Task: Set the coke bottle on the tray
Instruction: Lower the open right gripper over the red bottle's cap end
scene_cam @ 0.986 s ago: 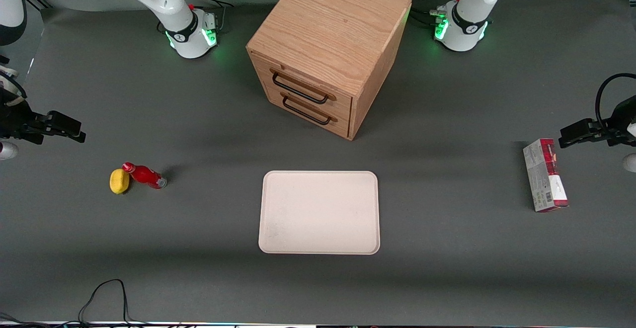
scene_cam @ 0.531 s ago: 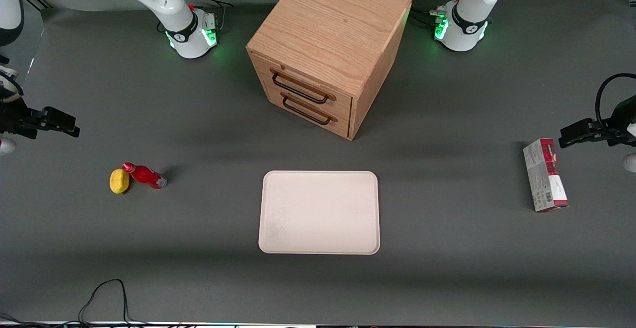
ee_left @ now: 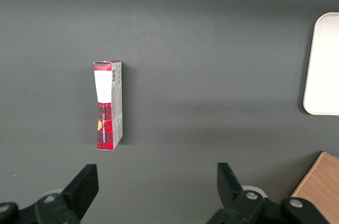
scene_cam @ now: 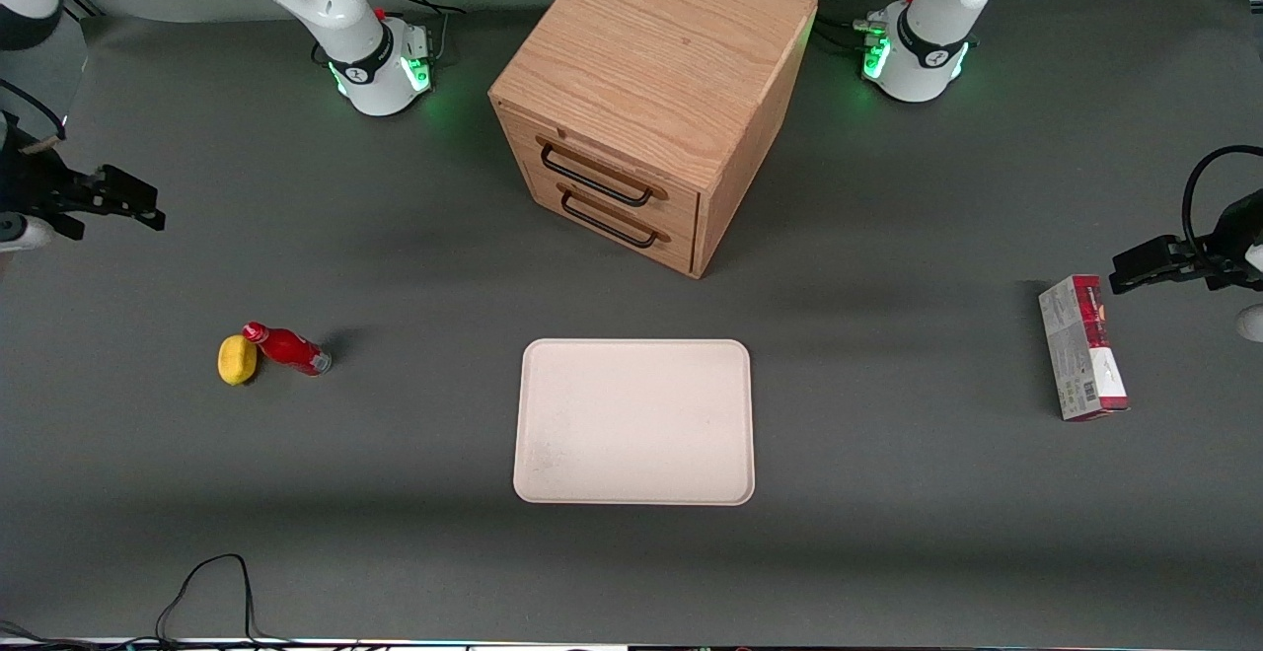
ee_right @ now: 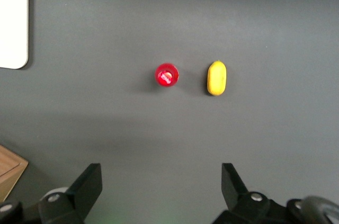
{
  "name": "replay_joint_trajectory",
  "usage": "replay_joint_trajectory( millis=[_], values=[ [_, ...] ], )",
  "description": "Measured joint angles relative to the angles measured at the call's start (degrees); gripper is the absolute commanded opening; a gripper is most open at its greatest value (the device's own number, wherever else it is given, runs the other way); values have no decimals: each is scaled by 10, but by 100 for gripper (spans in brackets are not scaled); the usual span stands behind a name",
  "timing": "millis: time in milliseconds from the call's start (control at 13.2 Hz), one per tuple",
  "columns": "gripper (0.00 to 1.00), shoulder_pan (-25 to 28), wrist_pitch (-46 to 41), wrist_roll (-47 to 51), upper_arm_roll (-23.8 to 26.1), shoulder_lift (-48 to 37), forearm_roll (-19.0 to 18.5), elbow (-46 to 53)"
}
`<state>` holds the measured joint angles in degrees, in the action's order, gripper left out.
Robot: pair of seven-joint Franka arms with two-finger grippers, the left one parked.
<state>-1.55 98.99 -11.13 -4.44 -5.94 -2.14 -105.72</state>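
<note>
The gripper (ee_right: 159, 192) is hovering wide open, holding nothing, above the upright coke bottle (scene_cam: 286, 347) standing beside a lemon (scene_cam: 236, 359), well apart from the tray (scene_cam: 633, 421), risking a knock-over.

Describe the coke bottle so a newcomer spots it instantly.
Start at the cream tray and look along the table toward the working arm's end, where two small things stand side by side. The coke bottle is the red one, upright, capped red, beside the yellow lemon. The open tool hovers apart, farther from the front camera.
</note>
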Motion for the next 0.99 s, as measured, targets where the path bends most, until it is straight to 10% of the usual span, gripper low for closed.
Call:
replay_joint_trajectory(
  millis=[986],
  values=[
    [100, 0, 342, -1, -1, 122, 0, -197]
  ],
)
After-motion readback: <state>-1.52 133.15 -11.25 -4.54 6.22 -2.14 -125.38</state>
